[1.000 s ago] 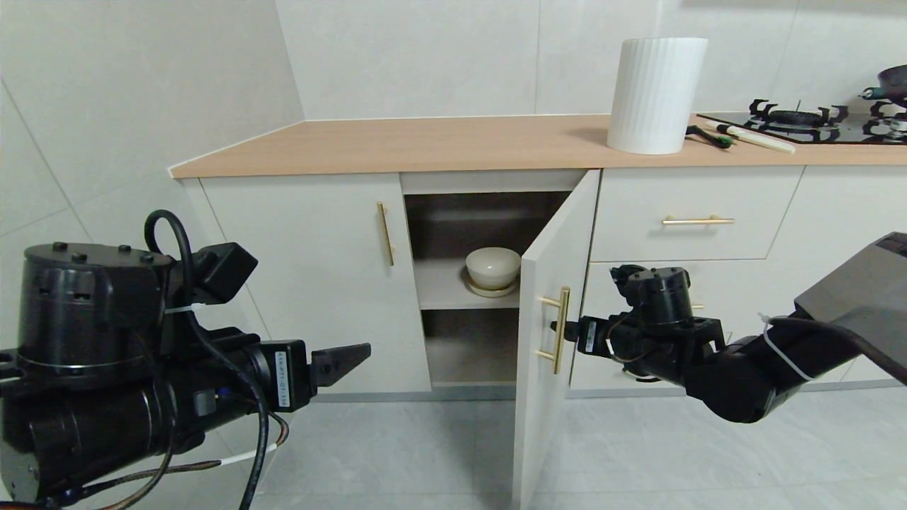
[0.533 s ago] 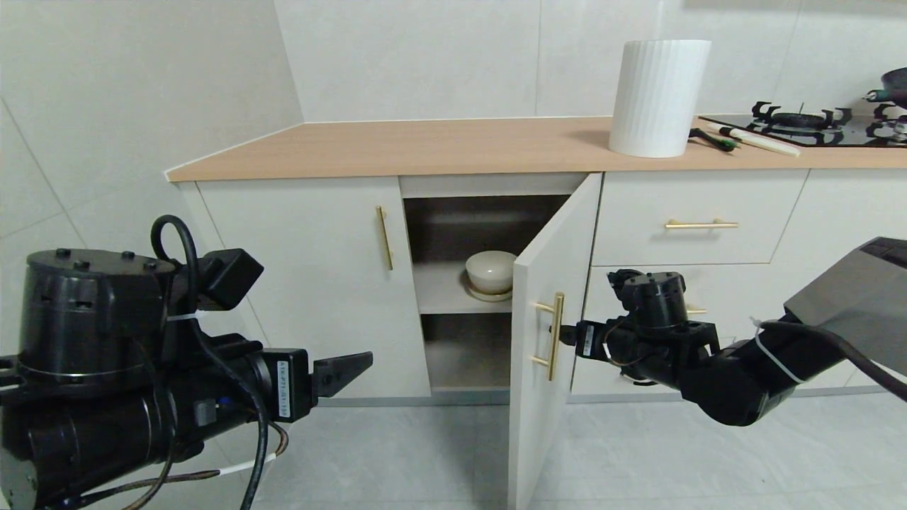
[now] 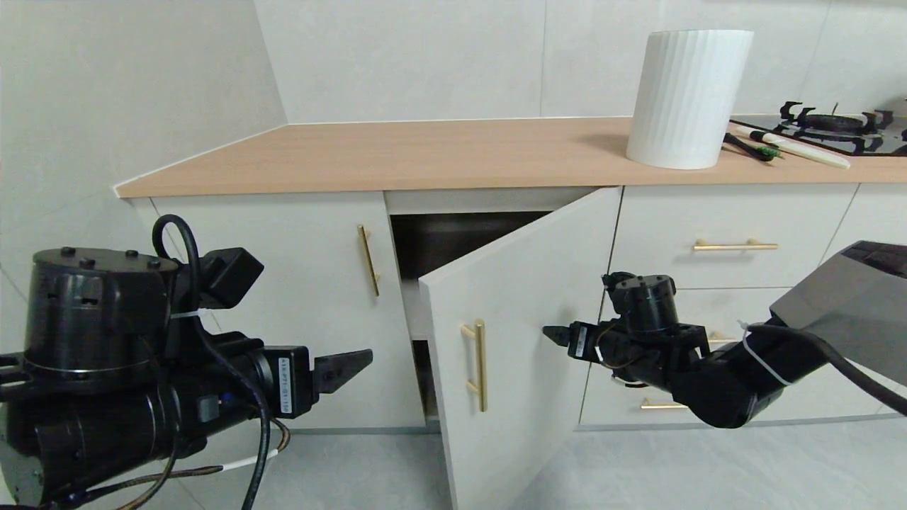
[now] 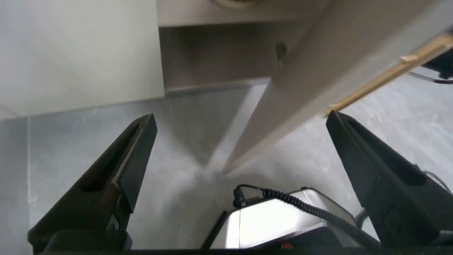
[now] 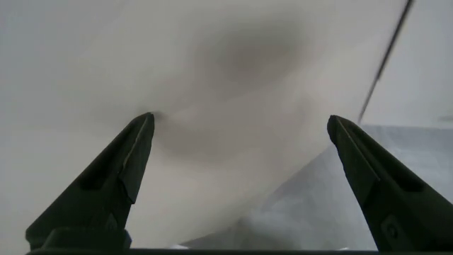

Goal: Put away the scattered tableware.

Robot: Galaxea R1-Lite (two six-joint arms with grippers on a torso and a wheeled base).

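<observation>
The white cabinet door [image 3: 517, 319] with its gold handle [image 3: 478, 365] stands partly ajar and hides the shelf behind it. My right gripper [image 3: 556, 334] is open, its tips close to the door's outer face to the right of the handle. In the right wrist view the door face [image 5: 233, 85] lies just ahead of the open right gripper [image 5: 241, 119]. My left gripper [image 3: 347, 368] hangs low at the left, open and holding nothing. The left wrist view shows the open left gripper [image 4: 241, 120] above the floor, with the door's lower edge [image 4: 340, 57] and a pale dish rim [image 4: 233, 3] on the shelf.
On the wooden counter [image 3: 397, 152] a tall white ribbed container [image 3: 691, 99] stands beside some utensils [image 3: 786, 147] and a gas stove [image 3: 829, 127]. The left cabinet door with its handle [image 3: 368, 259] is shut. Drawers with gold handles [image 3: 735, 246] are to the right. The grey floor lies below.
The cabinet door has swung toward shut, now covering the bowl on the shelf. My right gripper moved left, off the handle. The head camera shifted. The left arm stayed.
</observation>
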